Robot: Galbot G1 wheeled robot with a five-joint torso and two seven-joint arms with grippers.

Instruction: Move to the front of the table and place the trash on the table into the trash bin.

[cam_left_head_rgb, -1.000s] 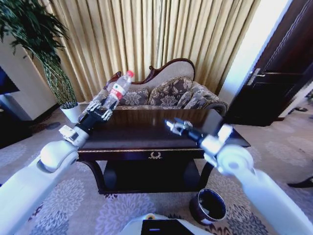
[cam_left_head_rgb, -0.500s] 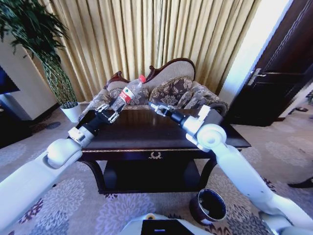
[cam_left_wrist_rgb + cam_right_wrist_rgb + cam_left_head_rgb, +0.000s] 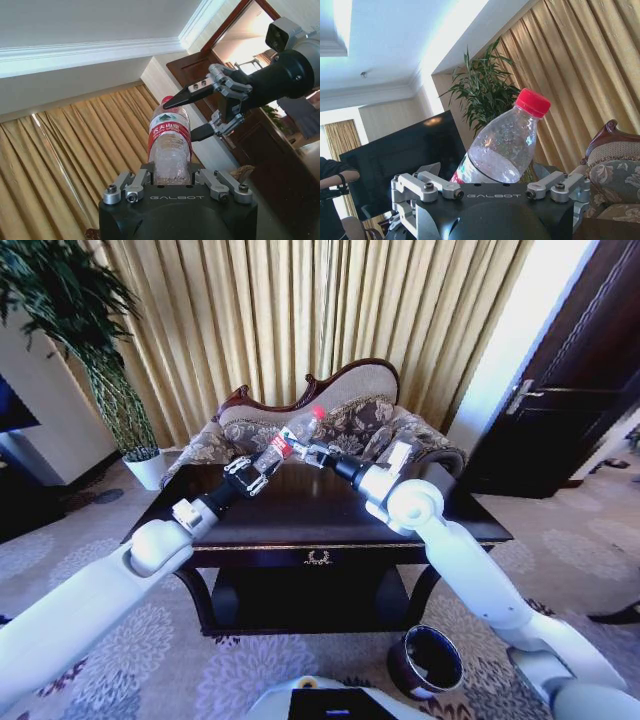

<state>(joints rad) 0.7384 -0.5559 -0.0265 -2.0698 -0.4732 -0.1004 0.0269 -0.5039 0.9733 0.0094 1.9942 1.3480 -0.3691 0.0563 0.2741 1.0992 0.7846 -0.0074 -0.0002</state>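
Left gripper [image 3: 250, 473] gripped the bottle [image 3: 290, 440]; right gripper [image 3: 311, 453] fingers open around its neck should close squarely before release

The dark glossy table [image 3: 300, 525] stands on the patterned carpet [image 3: 150, 640], its top bare; the trash bin [image 3: 428, 660] sits on the carpet by its right front leg.

Bottle [image 3: 295, 433] above table [image 3: 300, 515]; trash bin [image 3: 427, 661] front-right, floor.

Pleated gold curtains [image 3: 300, 320] glow with daylight behind a carved floral sofa [image 3: 340, 425]; patterned grey carpet [image 3: 150, 650], dark wooden door [image 3: 570, 380], tall leafy plant [image 3: 70, 310].
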